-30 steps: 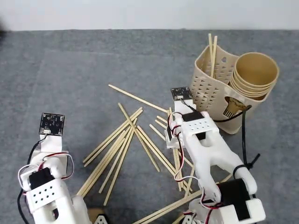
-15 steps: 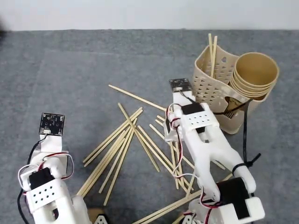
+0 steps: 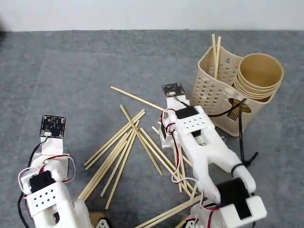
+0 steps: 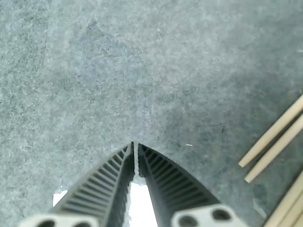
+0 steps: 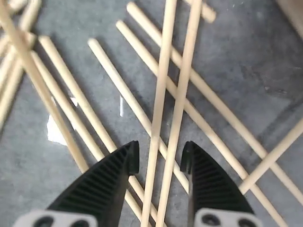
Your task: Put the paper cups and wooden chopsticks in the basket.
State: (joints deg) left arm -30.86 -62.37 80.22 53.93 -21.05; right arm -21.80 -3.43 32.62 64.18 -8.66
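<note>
Between the parted jaws of my right end effector (image 5: pixel 158 158) lie two wooden chopsticks (image 5: pixel 164 71), the basket (image 3: pixel 209 92) close beyond it; closing may catch both unevenly, I judge, letting one swing loose.

Far right on the table (image 3: pixel 71 61) stood the basket (image 3: pixel 213 90). The paper cups (image 3: pixel 260 71) sat stacked in its right side, two upright chopsticks (image 3: pixel 216 57) in its left. Loose chopsticks (image 3: pixel 123 142) lay scattered mid-table, left of the basket; the right gripper (image 5: pixel 160 151) straddled two.

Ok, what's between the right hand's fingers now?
Two wooden chopsticks, side by side, run through the gap of the open right hand, per the right wrist view.
</note>
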